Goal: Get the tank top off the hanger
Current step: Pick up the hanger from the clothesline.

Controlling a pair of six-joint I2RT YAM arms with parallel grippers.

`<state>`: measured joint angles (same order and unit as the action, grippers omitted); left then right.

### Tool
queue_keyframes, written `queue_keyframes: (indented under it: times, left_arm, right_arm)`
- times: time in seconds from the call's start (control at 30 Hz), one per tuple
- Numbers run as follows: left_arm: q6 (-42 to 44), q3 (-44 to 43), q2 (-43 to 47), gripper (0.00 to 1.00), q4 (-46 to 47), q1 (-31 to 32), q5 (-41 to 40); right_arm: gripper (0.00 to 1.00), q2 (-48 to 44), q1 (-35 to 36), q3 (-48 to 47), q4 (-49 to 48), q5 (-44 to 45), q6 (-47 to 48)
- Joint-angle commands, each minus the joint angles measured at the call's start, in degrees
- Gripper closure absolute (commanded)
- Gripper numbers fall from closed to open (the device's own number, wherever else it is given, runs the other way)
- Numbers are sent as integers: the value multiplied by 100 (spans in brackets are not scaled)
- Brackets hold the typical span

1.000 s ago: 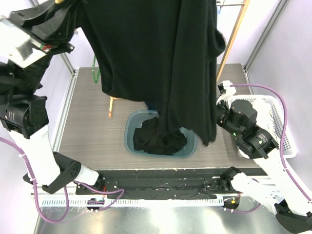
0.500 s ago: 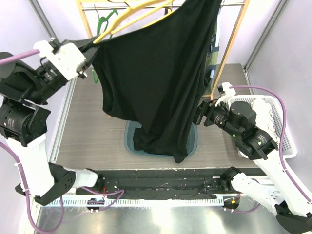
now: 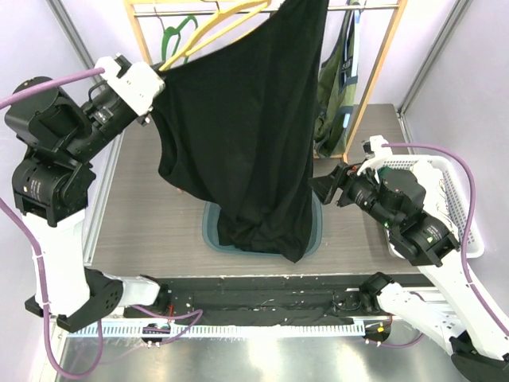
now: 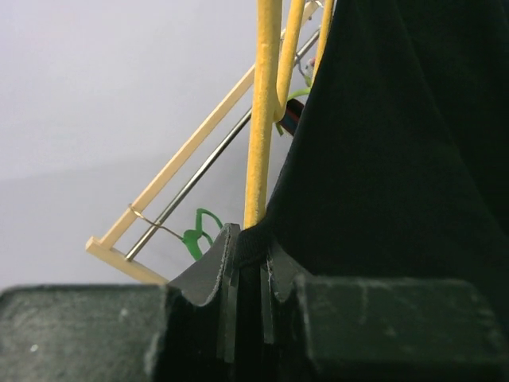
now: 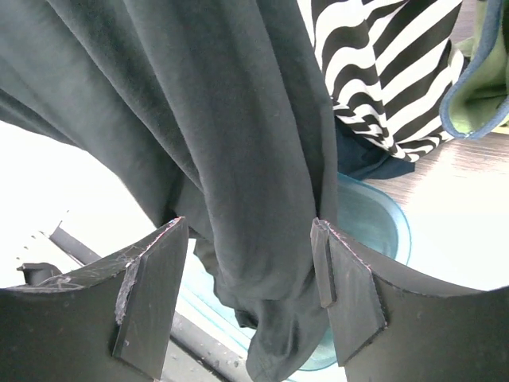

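A black tank top (image 3: pixel 238 135) hangs from a yellow hanger (image 3: pixel 211 32) and drapes down to the table. At the hanger's left end, my left gripper (image 3: pixel 155 83) is shut on the top's shoulder edge. The left wrist view shows the jaws (image 4: pixel 250 259) pinching a fold of black fabric (image 4: pixel 398 159), with the yellow hanger (image 4: pixel 262 119) rising just behind it. My right gripper (image 3: pixel 318 185) stands open at the top's lower right edge. In the right wrist view the hanging fabric (image 5: pixel 238 119) falls between the spread fingers (image 5: pixel 250 263) without being clamped.
A teal basin (image 3: pixel 316 227) holding dark clothes sits under the top's hem. The wooden rack (image 3: pixel 382 64) carries a green hanger (image 3: pixel 179 30) and a green garment (image 3: pixel 334 87); a striped garment (image 5: pixel 382 72) hangs beside it. A white basket (image 3: pixel 453 199) stands at the right.
The left arm has swung down and to the right, carrying the top away from the camera. The right gripper has stayed at the top's right edge. Neither gripper's opening has changed.
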<state>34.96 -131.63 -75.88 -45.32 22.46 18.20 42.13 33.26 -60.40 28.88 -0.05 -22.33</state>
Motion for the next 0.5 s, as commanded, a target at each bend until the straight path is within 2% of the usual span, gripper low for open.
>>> queue_keyframes:
  times: [0.0, 0.13, 0.3, 0.47]
  left_arm:
    - [-357, 76, 275, 100, 6, -5, 395]
    - [-920, 952, 652, 100, -108, -13, 711]
    - [-1570, 1754, 1092, 100, -249, 39, 1212]
    - [-1835, 2791, 1408, 100, -275, 83, 1520]
  right_arm:
    - [29, -143, -30, -94, -120, -107, 202]
    - [32, -319, -21, -252, -102, -197, 316]
    - [29, -460, -21, -481, -94, -179, 492]
    - [29, -390, -21, -762, -32, -389, 501]
